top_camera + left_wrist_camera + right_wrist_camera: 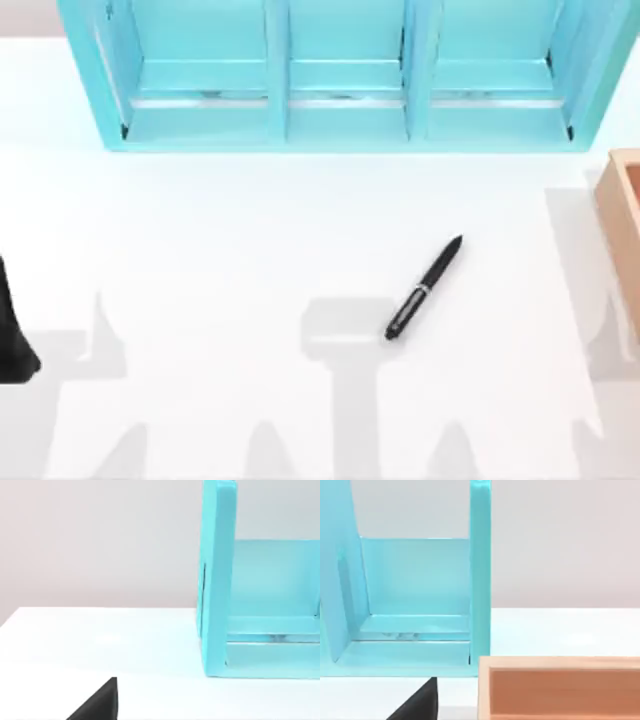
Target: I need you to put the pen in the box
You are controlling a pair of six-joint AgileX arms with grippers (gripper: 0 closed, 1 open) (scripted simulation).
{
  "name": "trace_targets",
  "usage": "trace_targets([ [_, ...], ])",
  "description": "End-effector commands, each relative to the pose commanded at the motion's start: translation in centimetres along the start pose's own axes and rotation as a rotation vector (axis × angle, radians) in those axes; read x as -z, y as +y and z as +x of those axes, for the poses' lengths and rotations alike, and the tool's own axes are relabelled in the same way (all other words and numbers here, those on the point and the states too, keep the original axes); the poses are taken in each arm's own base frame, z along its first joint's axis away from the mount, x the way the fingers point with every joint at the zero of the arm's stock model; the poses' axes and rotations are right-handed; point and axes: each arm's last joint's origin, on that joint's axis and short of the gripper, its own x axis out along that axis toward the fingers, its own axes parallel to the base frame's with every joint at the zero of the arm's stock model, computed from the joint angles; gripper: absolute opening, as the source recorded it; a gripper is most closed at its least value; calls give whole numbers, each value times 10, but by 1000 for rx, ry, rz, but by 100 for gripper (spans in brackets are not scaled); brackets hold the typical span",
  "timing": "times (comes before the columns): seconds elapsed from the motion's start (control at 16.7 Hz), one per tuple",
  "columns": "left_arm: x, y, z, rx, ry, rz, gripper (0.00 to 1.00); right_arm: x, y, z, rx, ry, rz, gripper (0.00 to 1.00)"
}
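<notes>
The pen [424, 288] lay loose and slanted mid-table, well apart from the box [622, 200] at the right edge. My left arm [12, 335] sat parked left; nothing gripped it yet.

Pen [424, 288] aslant on white table [200, 250], box [622, 205] at right edge

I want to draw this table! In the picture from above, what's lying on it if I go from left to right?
Black left arm at the edge → slim black pen with a silver band → tan wooden box with thick walls.
</notes>
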Motion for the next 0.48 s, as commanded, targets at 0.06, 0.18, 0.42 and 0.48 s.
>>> trace_targets([
  [0.06, 0, 0, 0, 0, 0, 0, 100, 0, 0, 0, 0, 0, 0, 100],
  [0.18, 0, 0, 0, 0, 0, 0, 100, -2, 1, 0, -7, 6, 10, 100],
  [0.42, 0, 0, 0, 0, 0, 0, 100, -32, 10, 2, -82, 99, 141, 100],
  [0.48, 0, 0, 0, 0, 0, 0, 100, -45, 14, 5, -105, 139, 188, 100],
])
